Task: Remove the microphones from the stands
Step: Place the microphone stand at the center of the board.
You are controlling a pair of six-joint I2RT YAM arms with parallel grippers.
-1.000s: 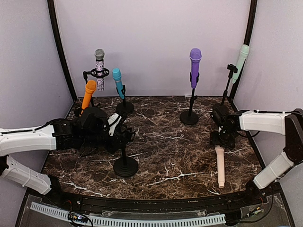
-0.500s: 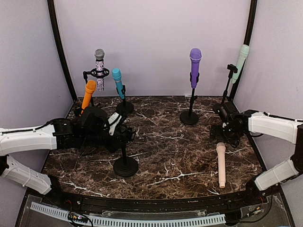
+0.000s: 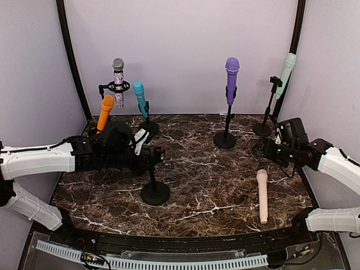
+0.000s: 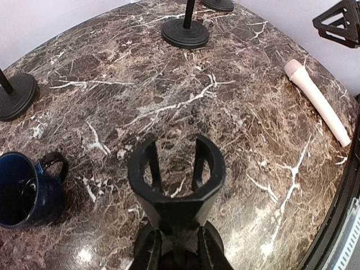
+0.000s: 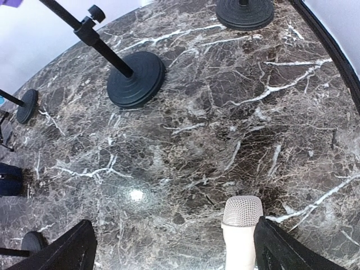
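The fingers of the left gripper (image 4: 175, 247) were clenched on the stem of the black round-based microphone stand (image 4: 175, 180), just under its forked clip. The right gripper (image 5: 174, 239) hung with jaws spread wide, grasping nothing, over the head of the pale beige plastic microphone (image 5: 242, 216). That microphone lay flat on the dark veined marble table (image 3: 202, 169), well apart from the stand.

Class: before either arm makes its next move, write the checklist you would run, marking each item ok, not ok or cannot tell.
1. Pale pink microphone lies on the dark marble table, off any stand: ok.
2. Forked clip of the black stand is empty: ok.
3. Left gripper shut on that stand below the clip: ok.
4. Right gripper open, not touching the microphone: ok.
5. Stand's round base flat on the table: cannot tell.
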